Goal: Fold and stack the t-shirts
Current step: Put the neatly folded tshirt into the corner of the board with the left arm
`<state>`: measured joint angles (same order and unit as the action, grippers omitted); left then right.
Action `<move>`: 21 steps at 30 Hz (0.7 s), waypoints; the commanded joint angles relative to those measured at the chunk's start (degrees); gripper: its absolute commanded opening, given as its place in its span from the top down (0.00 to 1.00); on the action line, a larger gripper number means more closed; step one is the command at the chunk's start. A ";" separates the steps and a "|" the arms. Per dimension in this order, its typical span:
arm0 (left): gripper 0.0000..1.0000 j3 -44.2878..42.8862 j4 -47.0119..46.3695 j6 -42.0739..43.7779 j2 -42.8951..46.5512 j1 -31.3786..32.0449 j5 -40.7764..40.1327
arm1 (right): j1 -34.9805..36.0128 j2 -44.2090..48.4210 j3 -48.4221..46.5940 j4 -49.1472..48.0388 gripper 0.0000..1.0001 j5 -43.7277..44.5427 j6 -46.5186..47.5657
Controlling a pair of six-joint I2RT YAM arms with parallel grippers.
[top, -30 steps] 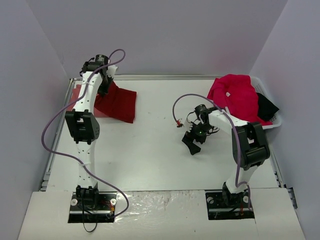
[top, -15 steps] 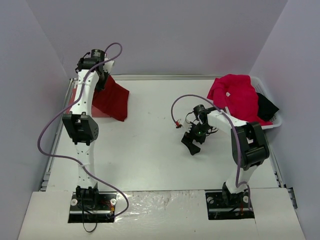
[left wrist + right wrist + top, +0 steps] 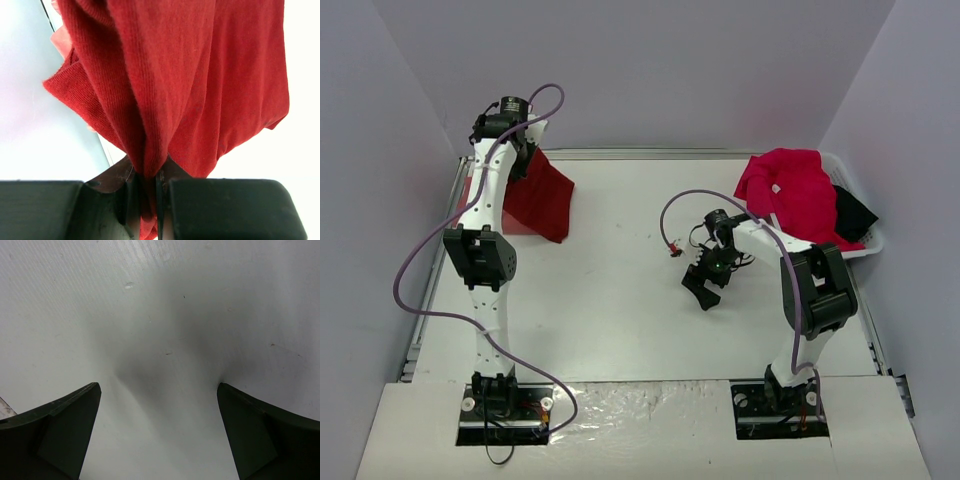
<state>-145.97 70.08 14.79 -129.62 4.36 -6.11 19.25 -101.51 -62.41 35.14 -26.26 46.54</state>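
Left fingers (image 3: 230, 210) clamp the crimson shirt (image 3: 200, 75), which hangs lengthwise below them at the far-left tabletop (image 3: 620, 300) corner; my right fingers (image 3: 60, 430) gape empty, well apart.

The dark crimson shirt (image 3: 200, 75) ran off the wrist view's top edge ahead of the left gripper (image 3: 150, 185), whose fingertips were buried in the pinched fold. From above, that gripper sat hidden behind its own wrist. Only a strip of the salmon-pink shirt (image 3: 468, 192) showed beside the hanging cloth. The right gripper (image 3: 157, 390) had both fingers (image 3: 60, 435) cut off at the bottom edge. Well beyond it, the raspberry shirt (image 3: 790, 190) covered most of the basket (image 3: 868, 245); a dark item (image 3: 853, 212) there could not be identified.
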 commanded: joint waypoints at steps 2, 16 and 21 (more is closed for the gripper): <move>0.97 -3.53 0.67 0.77 6.14 0.03 -1.98 | 0.44 -4.22 1.42 1.95 0.00 2.00 -0.14; 0.97 -5.82 1.28 1.12 6.22 0.21 -3.03 | 1.06 -5.18 1.50 1.95 0.00 3.06 -0.31; 0.98 -2.92 -0.64 1.30 7.10 -0.58 -2.86 | 1.15 -5.80 1.68 1.95 0.00 3.58 -0.49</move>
<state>-149.10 70.48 14.98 -128.40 4.45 -6.96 20.18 -102.28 -63.18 35.73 -24.67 46.11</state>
